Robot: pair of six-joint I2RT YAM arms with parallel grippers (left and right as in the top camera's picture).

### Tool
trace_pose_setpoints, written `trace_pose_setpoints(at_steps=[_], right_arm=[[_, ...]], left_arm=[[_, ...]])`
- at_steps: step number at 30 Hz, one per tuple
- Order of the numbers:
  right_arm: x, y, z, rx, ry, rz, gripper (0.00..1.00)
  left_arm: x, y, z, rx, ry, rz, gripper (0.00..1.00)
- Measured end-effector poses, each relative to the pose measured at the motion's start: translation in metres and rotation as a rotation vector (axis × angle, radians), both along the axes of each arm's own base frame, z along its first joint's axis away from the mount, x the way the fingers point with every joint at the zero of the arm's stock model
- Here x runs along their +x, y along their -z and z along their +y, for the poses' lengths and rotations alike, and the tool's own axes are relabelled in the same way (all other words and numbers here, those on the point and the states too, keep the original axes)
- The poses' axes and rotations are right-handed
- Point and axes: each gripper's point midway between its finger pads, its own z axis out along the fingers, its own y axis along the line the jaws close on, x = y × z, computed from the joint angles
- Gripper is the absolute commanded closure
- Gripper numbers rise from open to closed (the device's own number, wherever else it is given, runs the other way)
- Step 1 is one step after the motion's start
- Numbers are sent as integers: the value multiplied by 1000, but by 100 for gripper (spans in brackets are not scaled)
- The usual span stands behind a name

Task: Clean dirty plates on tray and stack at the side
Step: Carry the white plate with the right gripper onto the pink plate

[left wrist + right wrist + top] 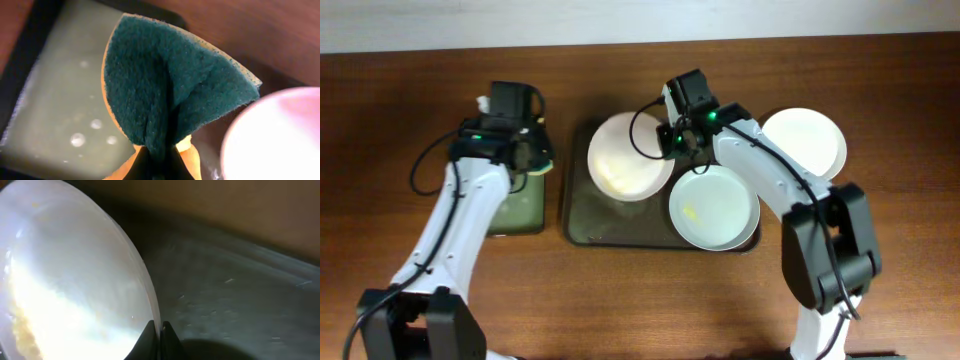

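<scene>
Three white plates show in the overhead view. One plate (628,157) with yellow smears is tilted over the left of the dark brown tray (582,225). My right gripper (677,138) is shut on its right rim (149,300). A second plate (713,208) with a yellow smear lies on the tray's right. A third plate (805,142) lies on the table right of the tray. My left gripper (532,150) is shut on a green and yellow sponge (170,90) over the small black tray (55,100). The lifted plate's edge (275,140) shows at the right of the left wrist view.
The small black tray (515,212) with greenish liquid and bubbles stands left of the brown tray. The right arm reaches across above the plates. The brown wooden table (620,300) runs on toward the front, and a pale wall edge lies along the back.
</scene>
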Motion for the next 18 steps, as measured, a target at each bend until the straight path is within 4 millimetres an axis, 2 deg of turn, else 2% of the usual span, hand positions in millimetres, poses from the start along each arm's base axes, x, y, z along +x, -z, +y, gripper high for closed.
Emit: trace_pose_setpoints(at_steps=[2, 4, 7, 10, 12, 15, 18], right_arm=[[2, -31, 1, -119, -20, -123, 96], [-1, -62, 14, -261, -56, -262, 96], [-3, -99, 34, -502, -93, -467, 96], [-16, -139, 62, -761, -169, -643, 96], [-27, -154, 79, -904, -264, -695, 96], [-35, -166, 85, -1056, -337, -713, 96], [-36, -169, 82, -1126, -365, -701, 96]], left_arm=[[-7, 4, 28, -11, -61, 36, 100], [-16, 8, 57, -5, -106, 72, 100], [-28, 13, 77, 11, -119, 116, 100], [-29, 14, 77, 14, -100, 123, 100], [-29, 13, 77, 14, -100, 121, 100], [-29, 14, 77, 14, -100, 123, 100], [-29, 14, 77, 14, -100, 125, 100]])
